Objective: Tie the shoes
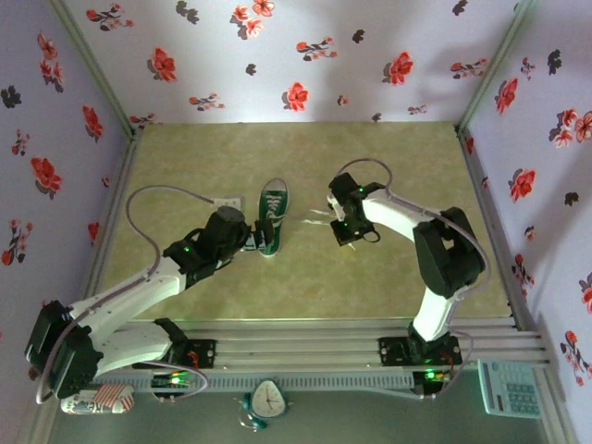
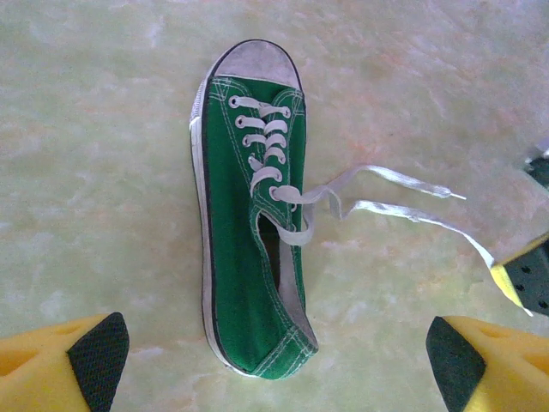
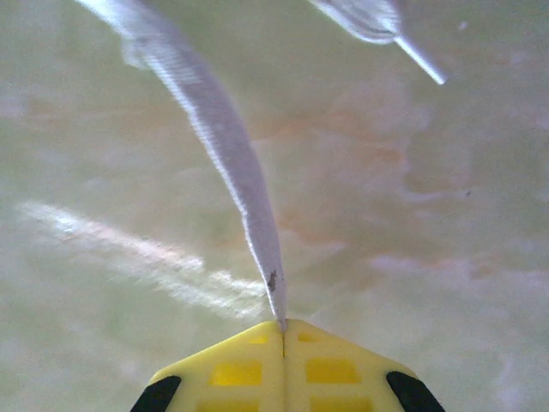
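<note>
left gripper point(image 1: 251, 240) wide, empty, at the heel of the sneaker point(image 2: 236, 240) | sneaker between our two grippers, unknotted | right gripper point(image 3: 283, 330), right of sneaker, pinched tight on one lace point(image 3: 232, 163) tip | we'd draw it taut slowly, lest the sneaker drag

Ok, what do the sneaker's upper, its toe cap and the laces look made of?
The sneaker upper looks like green woven cloth, likely canvas: matte, with white stitching. The toe cap is smooth and whitish, probably rubber, slightly greyed. The laces look like flat white woven tape, thin and limp, with stiff tips.
</note>
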You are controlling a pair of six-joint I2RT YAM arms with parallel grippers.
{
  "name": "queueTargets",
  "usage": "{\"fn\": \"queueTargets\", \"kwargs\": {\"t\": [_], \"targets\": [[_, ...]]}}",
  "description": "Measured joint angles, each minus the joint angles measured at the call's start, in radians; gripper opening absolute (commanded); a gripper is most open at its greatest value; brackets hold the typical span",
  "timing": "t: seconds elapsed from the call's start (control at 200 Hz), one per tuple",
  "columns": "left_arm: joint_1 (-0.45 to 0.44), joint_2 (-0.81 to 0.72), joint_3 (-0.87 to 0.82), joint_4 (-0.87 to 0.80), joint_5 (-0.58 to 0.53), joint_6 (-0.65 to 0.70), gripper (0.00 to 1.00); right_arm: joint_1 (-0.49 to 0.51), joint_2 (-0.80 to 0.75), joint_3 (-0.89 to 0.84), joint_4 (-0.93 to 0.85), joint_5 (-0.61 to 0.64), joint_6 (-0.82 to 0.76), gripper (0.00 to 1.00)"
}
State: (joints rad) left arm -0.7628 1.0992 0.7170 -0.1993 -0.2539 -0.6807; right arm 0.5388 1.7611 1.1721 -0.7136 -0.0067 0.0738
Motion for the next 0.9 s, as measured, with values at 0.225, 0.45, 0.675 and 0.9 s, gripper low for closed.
{"fn": "queueTargets", "kwargs": {"t": [0.225,0.45,0.675,0.9], "targets": [[0.000,-0.014,0.000,-0.003,0.000,0.026,0.94,0.047,-0.239,-0.004,0.014,-0.069,0.051,0.00],[0.006,-0.088,0.016,-0.025,-0.039,0.098,0.98,0.048,-0.442,0.001,0.065,-0.111,0.085,0.00],[0.026,-0.105,0.049,-0.048,-0.060,0.189,0.95,0.048,-0.582,-0.005,0.116,-0.135,0.104,0.00],[0.026,-0.102,0.049,-0.032,-0.009,0.309,0.95,0.048,-0.616,0.001,0.145,-0.177,0.132,0.00]]}}
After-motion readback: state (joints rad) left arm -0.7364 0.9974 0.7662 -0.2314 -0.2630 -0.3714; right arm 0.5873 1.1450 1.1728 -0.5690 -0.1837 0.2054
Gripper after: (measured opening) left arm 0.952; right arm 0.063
